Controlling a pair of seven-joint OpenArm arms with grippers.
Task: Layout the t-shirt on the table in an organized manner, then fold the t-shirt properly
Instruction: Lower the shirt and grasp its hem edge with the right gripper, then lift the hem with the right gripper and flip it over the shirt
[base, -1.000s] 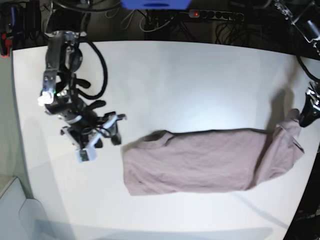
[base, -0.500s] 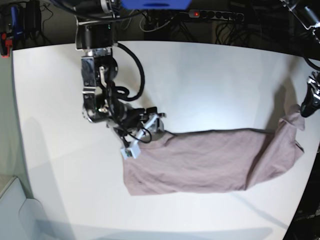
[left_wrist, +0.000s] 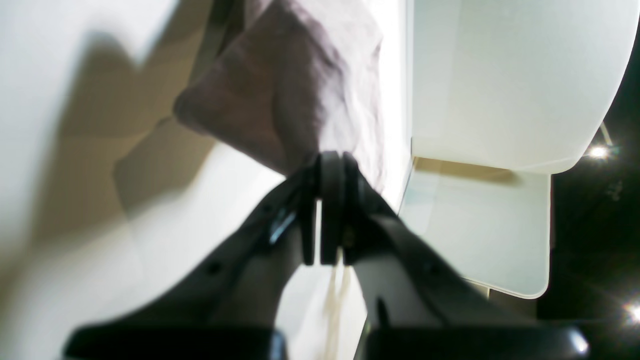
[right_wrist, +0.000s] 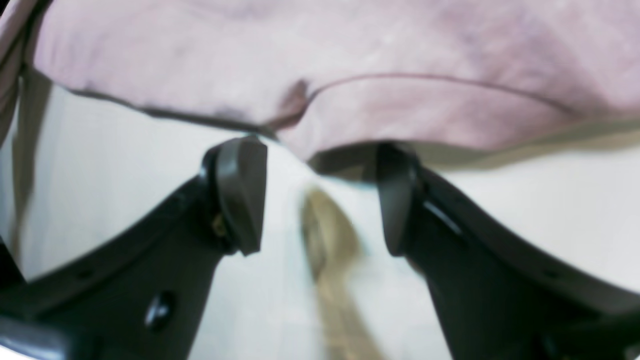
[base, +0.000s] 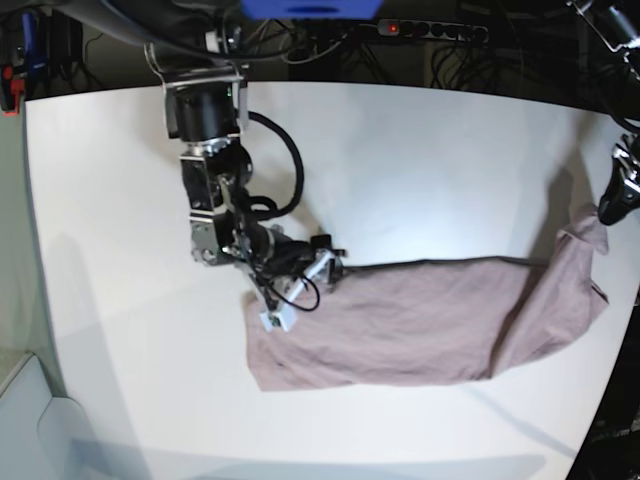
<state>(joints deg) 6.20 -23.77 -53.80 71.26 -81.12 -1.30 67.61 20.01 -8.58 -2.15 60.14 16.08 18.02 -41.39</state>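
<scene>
You have 1 white table (base: 400, 150), matte and wide, with rounded edges, running almost across the whole base view. Directly on it lies 1 thing: the t-shirt (base: 400, 325), dusty mauve, stretched sideways over the table's near half. Most of the cloth rests flat and lightly wrinkled, but its far-right corner is lifted off the surface beside the table's right edge.

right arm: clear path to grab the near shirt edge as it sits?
Probably yes. The right tool is open with the t-shirt hem just ahead of its fingertips, only bare table between them. The left tool is shut on the far end, well clear.
</scene>
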